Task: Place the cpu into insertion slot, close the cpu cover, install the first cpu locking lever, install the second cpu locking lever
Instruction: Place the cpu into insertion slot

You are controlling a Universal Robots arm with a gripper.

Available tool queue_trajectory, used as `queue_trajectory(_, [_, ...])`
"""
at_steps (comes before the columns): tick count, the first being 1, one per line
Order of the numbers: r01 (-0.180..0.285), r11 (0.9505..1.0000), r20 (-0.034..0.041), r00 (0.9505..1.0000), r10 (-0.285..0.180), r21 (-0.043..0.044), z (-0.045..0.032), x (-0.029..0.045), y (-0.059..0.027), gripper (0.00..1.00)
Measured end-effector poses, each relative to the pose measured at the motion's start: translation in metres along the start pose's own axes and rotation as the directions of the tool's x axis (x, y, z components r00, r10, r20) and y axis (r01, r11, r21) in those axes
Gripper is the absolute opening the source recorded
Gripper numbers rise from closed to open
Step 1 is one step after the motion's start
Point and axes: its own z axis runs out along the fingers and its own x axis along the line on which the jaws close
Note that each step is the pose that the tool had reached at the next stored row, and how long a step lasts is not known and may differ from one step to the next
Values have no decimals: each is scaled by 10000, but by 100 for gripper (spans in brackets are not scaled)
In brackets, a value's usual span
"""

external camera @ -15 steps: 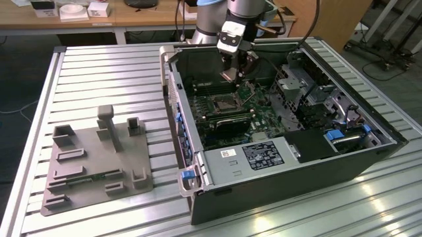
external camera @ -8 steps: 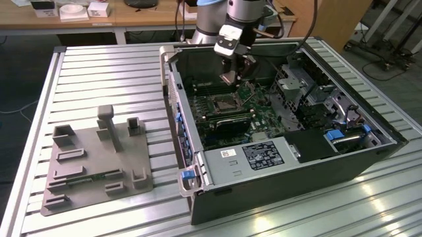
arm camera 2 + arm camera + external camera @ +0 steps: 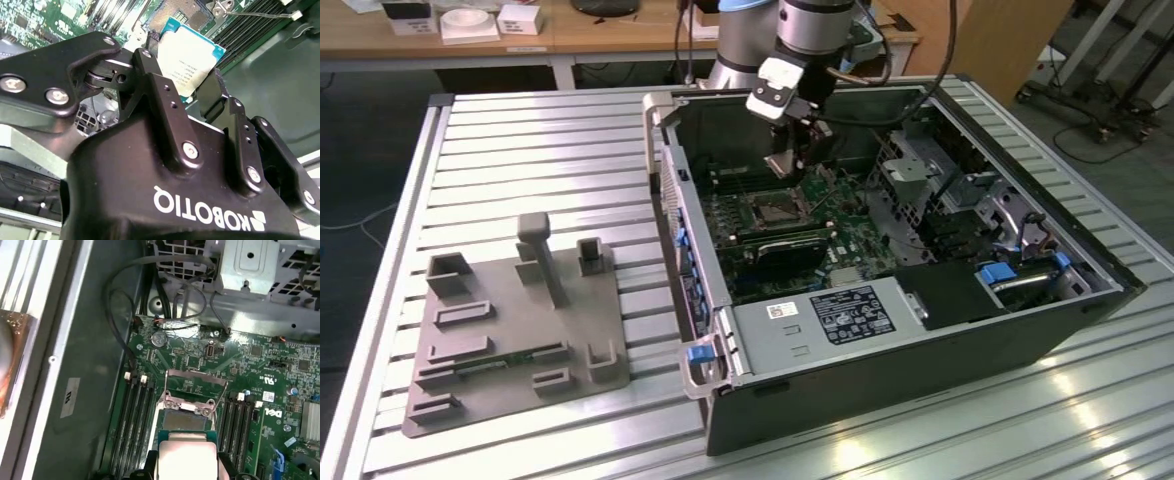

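Second wrist view first: the jaws are clamping the cpu (image 3: pixel 192 55) by two opposite edges, with its silver top facing the camera. In the first wrist view the chip is hanging just above the insertion slot (image 3: pixel 184 419), overlapping one edge of it and not yet seated.

As I judge it, the main risk is the chip coming down skewed or offset from the insertion slot and damaging the contacts. The thin-edge grip could be letting it tilt.

The cpu cover (image 3: pixel 196 382) is standing open just beyond the insertion slot, with thin wire levers (image 3: pixel 216 407) raised beside it, and either could be catching the jaws. Memory slots (image 3: pixel 134 420) are flanking the insertion slot on both sides, and black cables (image 3: pixel 116 315) are looping farther off.

In the exterior view the computer case (image 3: pixel 894 350) surrounding the insertion slot is lying open on the worktop (image 3: pixel 534 140), with a grey fixture (image 3: pixel 507 330) well apart.
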Motion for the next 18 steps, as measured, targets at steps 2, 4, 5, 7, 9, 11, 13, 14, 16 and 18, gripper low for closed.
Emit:
queue_trajectory(2, [-253,9997,17,9997,253,10,82,1,-9,54])
queue_trajectory(4, [-497,9988,35,9988,497,8,103,1,-10,54])
queue_trajectory(5, [-625,9980,45,9980,625,8,113,0,-11,54])
queue_trajectory(7, [-839,9965,59,9965,839,26,145,1,-14,54])
queue_trajectory(9, [-857,9963,58,9963,856,48,176,1,-17,54])
queue_trajectory(11, [-856,9963,57,9963,856,73,207,0,-19,54])
queue_trajectory(13, [-857,9963,51,9963,857,108,233,0,-21,54])
queue_trajectory(14, [-858,9962,47,9963,857,121,243,0,-22,54])
queue_trajectory(16, [-859,9962,37,9963,859,137,260,0,-23,54])
queue_trajectory(18, [-859,9962,34,9963,859,142,270,0,-24,54])
